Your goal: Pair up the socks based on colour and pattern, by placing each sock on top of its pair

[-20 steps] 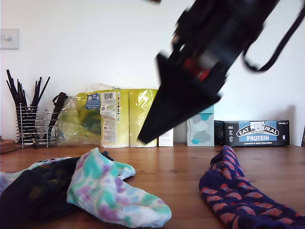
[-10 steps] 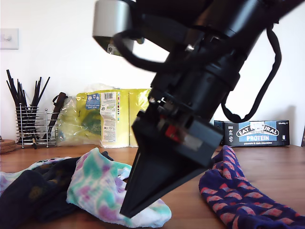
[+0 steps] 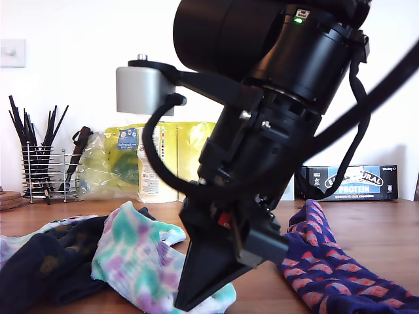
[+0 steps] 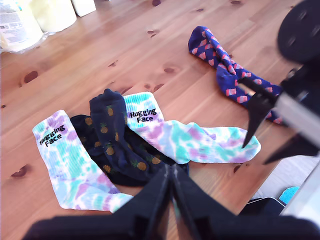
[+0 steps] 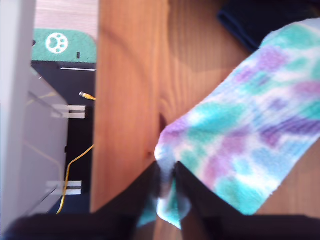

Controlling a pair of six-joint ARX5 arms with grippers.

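Jaws of my second gripper (image 5: 165, 192) pinch the toe of one tie-dye sock (image 5: 240, 135) near the table's edge (image 5: 127, 100); my first gripper's (image 4: 172, 192) are closed, empty. Next, judged: lift, carry onto matching tie-dye sock (image 4: 70, 162).

A low exterior camera faces the wall across the surface (image 3: 366, 229). The first wrist camera looks down from high up; the second sits close. All share the tie-dye sock (image 3: 141, 261).
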